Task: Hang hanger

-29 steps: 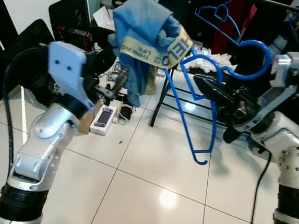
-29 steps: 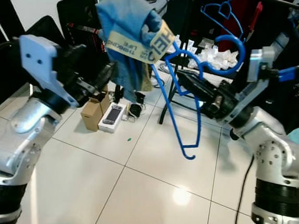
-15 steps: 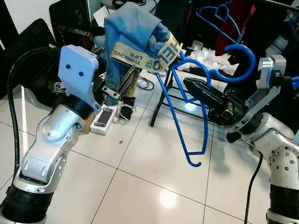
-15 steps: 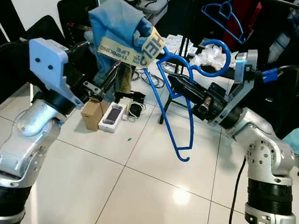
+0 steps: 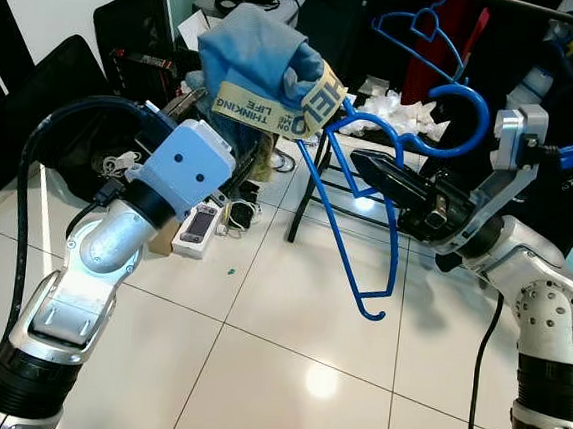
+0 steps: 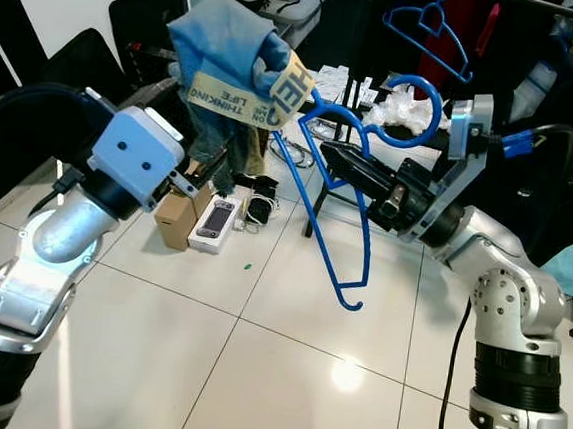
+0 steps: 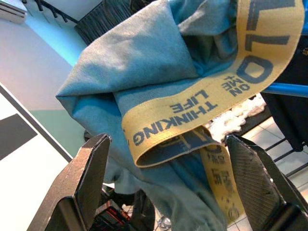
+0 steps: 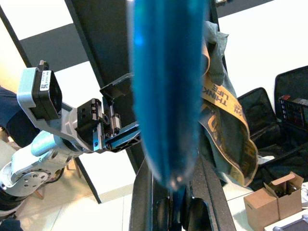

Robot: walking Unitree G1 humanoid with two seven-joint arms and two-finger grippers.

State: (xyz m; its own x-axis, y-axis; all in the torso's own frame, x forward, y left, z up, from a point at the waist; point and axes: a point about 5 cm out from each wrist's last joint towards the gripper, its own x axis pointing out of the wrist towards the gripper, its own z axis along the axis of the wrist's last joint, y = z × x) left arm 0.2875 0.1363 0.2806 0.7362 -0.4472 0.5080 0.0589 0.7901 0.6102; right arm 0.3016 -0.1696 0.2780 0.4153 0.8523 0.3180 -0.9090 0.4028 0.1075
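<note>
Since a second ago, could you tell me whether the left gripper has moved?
Yes. The left gripper has swung in toward the blue cloth, its wrist housing now turned, nearer the small device on the floor.

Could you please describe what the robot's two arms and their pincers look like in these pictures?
Both arms are silver metal with ribbed black joint rings. The left pincer has two long black textured fingers behind a pale blue, boxy wrist housing, with a thick black cable looping to it. The right pincer is black too, with a grey wrist block carrying a blue connector.

Right gripper (image 5: pixel 363 163) at centre-right clamps the blue hanger (image 5: pixel 367 207); a blue garment (image 5: pixel 264 67) drapes its upper-left end; left gripper (image 5: pixel 232 175) just below it.
</note>
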